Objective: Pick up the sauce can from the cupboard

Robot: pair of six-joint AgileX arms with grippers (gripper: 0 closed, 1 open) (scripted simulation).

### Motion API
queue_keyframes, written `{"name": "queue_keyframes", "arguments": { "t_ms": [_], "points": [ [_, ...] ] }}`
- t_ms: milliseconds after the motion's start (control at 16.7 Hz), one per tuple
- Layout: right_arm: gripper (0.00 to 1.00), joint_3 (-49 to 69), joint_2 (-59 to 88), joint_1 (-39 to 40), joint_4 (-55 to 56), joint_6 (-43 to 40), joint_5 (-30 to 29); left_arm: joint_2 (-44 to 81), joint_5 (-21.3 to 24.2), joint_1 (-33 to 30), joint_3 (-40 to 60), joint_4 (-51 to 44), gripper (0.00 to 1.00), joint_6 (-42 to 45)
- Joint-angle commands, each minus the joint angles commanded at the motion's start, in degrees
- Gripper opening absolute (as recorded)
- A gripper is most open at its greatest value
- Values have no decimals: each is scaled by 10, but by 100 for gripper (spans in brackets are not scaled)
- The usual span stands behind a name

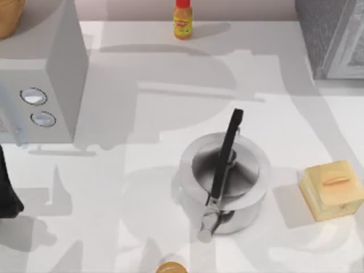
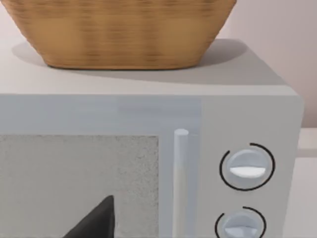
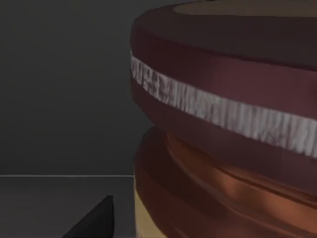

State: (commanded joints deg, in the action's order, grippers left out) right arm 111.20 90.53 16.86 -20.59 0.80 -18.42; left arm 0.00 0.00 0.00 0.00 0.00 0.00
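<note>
The sauce can (image 3: 223,148) looms very close in the right wrist view, with a dark-brown lid, a pale band round it, and an orange-brown body turning tan lower down. It stands in a dark grey space with a flat floor and back wall (image 3: 64,84). A dark part of my right gripper (image 3: 94,223) pokes in just beside the can. In the top view the cupboard (image 1: 330,34), dark-grey speckled with a white-framed door panel, sits at the far right corner. My left arm (image 1: 8,193) is parked at the table's left edge, in front of the microwave.
A light-grey microwave (image 1: 51,85) with two round knobs stands far left, a woven basket (image 2: 119,29) on top. A steel pot (image 1: 224,182) with a black handle sits mid-table, a yellow block (image 1: 333,187) to its right, a yellow bottle (image 1: 182,21) at the back, a small orange round thing (image 1: 170,267) at the front edge.
</note>
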Motion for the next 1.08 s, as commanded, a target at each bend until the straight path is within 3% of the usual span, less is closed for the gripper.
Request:
{"name": "queue_keyframes", "arguments": {
  "t_ms": [780, 1080],
  "points": [
    [2, 0, 0, 0, 0, 0, 0, 0, 0, 0, 0, 0, 100, 0],
    [0, 0, 0, 0, 0, 0, 0, 0, 0, 0, 0, 0, 100, 0]
  ]
}}
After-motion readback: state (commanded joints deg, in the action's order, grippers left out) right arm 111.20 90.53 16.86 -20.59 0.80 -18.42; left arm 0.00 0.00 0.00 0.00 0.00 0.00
